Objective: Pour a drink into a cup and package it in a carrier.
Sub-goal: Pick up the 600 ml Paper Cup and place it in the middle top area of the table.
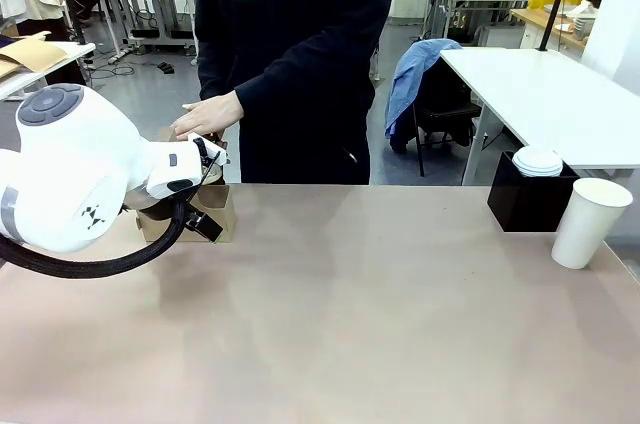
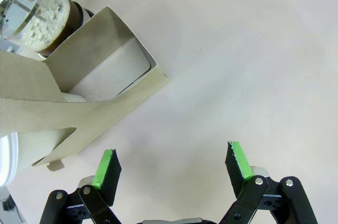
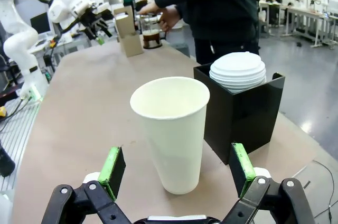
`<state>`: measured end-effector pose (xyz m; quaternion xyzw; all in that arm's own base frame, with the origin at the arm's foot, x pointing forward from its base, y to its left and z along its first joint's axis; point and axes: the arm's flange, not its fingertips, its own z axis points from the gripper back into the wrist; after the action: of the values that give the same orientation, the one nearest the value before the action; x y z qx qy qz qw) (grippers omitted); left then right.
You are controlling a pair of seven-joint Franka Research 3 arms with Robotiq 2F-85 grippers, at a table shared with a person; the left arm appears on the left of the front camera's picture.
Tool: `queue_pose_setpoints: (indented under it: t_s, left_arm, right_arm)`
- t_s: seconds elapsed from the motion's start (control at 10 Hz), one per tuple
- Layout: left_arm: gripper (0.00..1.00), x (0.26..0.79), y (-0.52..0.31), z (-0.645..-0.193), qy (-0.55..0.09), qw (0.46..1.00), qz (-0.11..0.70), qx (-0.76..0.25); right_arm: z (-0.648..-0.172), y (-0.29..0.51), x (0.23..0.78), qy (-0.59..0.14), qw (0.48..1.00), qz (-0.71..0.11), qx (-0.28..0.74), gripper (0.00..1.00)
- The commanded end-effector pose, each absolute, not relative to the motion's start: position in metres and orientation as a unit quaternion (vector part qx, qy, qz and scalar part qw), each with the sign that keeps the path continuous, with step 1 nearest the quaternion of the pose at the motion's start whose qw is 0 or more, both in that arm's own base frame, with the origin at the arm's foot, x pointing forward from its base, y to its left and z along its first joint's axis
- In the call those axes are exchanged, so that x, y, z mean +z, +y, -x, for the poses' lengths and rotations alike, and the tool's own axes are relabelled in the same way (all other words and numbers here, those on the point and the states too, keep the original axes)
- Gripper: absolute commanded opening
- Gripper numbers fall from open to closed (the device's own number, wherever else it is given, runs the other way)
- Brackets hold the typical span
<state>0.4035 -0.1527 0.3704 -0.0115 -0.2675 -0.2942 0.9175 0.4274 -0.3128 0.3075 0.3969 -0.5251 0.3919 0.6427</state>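
The right claw (image 3: 176, 156) is being held wide open, with nothing in it. The tall white paper cup (image 3: 171, 129) is standing upright just ahead, in line with the gap, so the right arm is judged nearer. Far across the table (image 3: 79, 108), the small brown cardboard carrier (image 3: 129, 34) is being kept just beside the left claw (image 2: 171, 152), which is also open and empty. Behind the carrier, the clear glass press jug (image 3: 151, 36) of dark brown drink is being reached by a person's hand (image 1: 205, 116). The carrier's pocket is being shown up close in the left wrist view.
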Motion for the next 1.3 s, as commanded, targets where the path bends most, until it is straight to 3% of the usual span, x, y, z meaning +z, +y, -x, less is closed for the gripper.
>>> queue_pose_setpoints:
  t_s: [0.0,1.2]
  left_arm:
    - [1.00,0.370,-0.152,-0.403,-0.267,0.918,0.012,-0.294]
    - [1.00,0.370,-0.152,-0.403,-0.267,0.918,0.012,-0.294]
  right_arm:
    - [-0.428,-0.313,0.307,-0.525,0.643,-0.397,0.392,1.00]
    - [-0.451,-0.261,0.255,-0.545,0.616,-0.402,0.403,1.00]
